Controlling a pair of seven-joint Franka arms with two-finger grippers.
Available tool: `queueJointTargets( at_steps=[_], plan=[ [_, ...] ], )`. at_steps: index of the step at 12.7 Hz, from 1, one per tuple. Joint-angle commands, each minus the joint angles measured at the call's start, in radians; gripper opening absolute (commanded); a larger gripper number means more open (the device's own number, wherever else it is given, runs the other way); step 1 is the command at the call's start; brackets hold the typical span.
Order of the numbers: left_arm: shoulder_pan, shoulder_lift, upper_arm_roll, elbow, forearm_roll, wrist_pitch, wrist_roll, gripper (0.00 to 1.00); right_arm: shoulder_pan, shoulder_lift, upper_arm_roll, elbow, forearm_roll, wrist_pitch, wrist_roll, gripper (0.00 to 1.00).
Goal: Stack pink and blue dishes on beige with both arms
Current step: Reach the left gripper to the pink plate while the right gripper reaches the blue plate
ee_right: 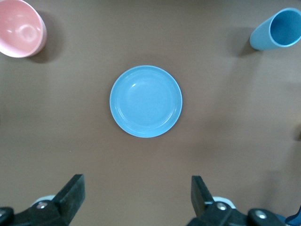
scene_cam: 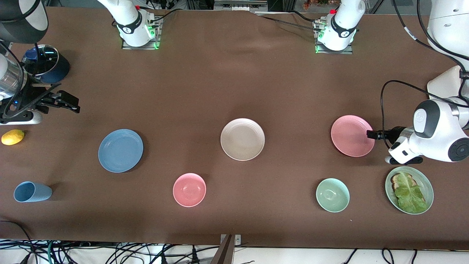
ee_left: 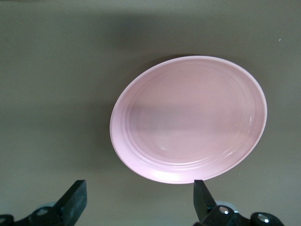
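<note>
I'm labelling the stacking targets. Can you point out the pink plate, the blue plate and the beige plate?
pink plate (ee_left: 188, 120): left wrist view, middle of its flat inside.
blue plate (ee_right: 146, 101): right wrist view, middle of its flat inside.
beige plate (scene_cam: 242, 139): front view, centre of the plate.

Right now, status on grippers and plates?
Left gripper open beside flat round pink plate. Right gripper open, above flat round blue plate. Flat round beige plate bare, nothing stacked. Nothing in the way.

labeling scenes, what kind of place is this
Probably a robotics lab test bench: two bolted-down arms, the left gripper open beside a pink plate, a brown cloth table laid with dishes, loose cables along its edge.
</note>
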Motion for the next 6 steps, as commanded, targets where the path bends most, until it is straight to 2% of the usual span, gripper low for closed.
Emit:
queueJointTargets(
  at_steps=[1, 6],
  plan=[
    [0.026, -0.018, -0.009, -0.076, 0.017, 0.072, 0.077, 1.00, -0.007, 0.116, 0.015, 0.035, 0.002, 0.064, 0.008, 1.00],
    [0.055, -0.067, -0.009, -0.285, 0.018, 0.305, 0.081, 1.00, -0.013, 0.169, 0.014, 0.026, 0.004, 0.147, -0.013, 1.00]
  ],
)
